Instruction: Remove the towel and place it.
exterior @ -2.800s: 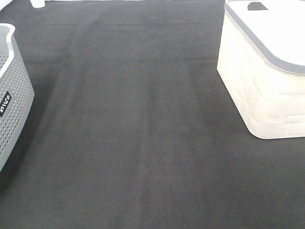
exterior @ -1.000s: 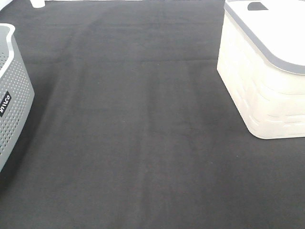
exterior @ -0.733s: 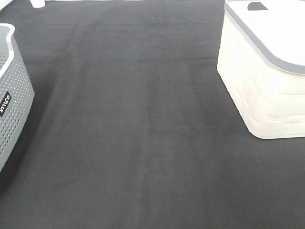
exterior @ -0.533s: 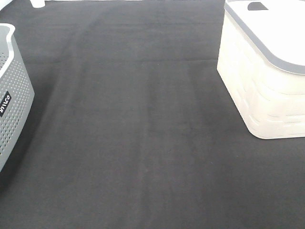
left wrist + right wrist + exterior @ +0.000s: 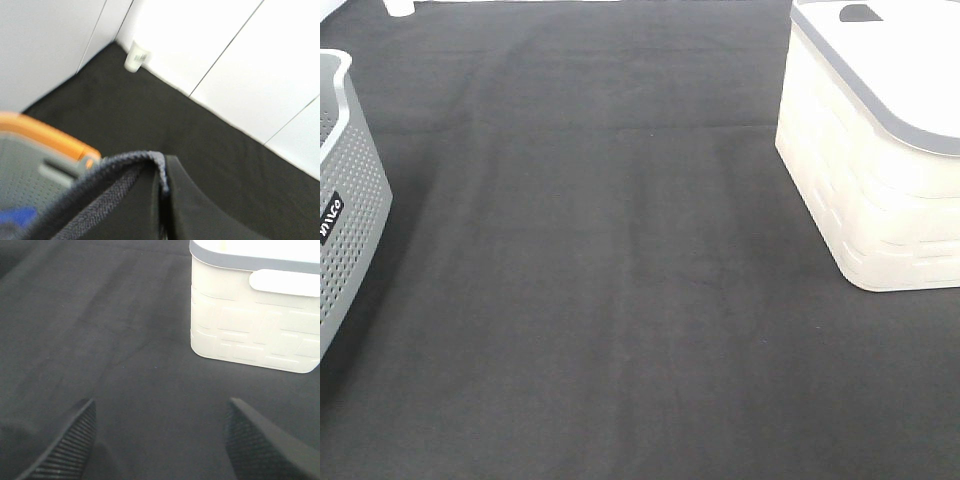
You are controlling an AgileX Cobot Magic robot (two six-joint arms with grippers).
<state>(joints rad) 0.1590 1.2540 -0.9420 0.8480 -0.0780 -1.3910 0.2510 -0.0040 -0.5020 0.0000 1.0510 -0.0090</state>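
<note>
The towel shows only in the left wrist view, as a dark slate cloth [image 5: 107,192] with a stitched edge, curving up against a black finger [image 5: 205,215]. My left gripper [image 5: 162,177] looks shut on it, with the jaws together. It is held above an orange-rimmed grey container [image 5: 45,137]. My right gripper [image 5: 161,407] is open and empty, well above the black mat, its ribbed fingers [image 5: 75,440] wide apart. Neither gripper nor the towel shows in the high view.
A grey perforated basket [image 5: 350,220] stands at the left edge of the black mat [image 5: 620,260]. A white basket with a grey rim [image 5: 860,200] stands at the right and shows ahead of the right gripper [image 5: 250,325]. A small white object [image 5: 135,55] sits at the far wall corner.
</note>
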